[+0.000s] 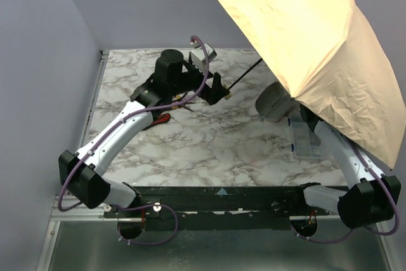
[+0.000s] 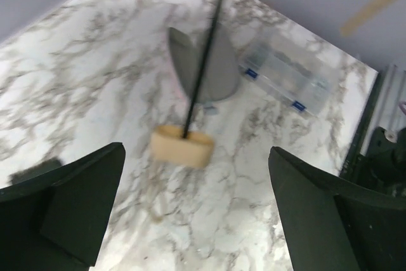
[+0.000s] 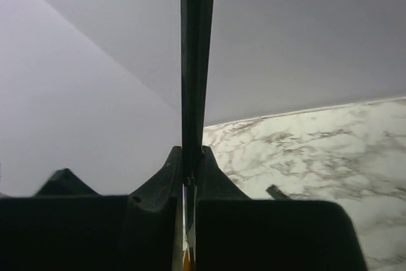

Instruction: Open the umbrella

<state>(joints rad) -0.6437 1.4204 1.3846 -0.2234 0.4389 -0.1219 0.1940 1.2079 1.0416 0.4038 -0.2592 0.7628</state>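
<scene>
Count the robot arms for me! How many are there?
2. The left arm stretches across the table on the left; the right arm is under the umbrella, partly hidden.

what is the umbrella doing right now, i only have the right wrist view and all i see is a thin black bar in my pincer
observer: in the top view the umbrella has its canopy spread wide, tilted over the right arm
operator: is the left pincer on the handle
observer: no, the left pincer stands open, with the beige handle knob between its fingers, touching neither
operator: anything else near it
observer: a grey object and a clear plastic box lie beyond the knob
</scene>
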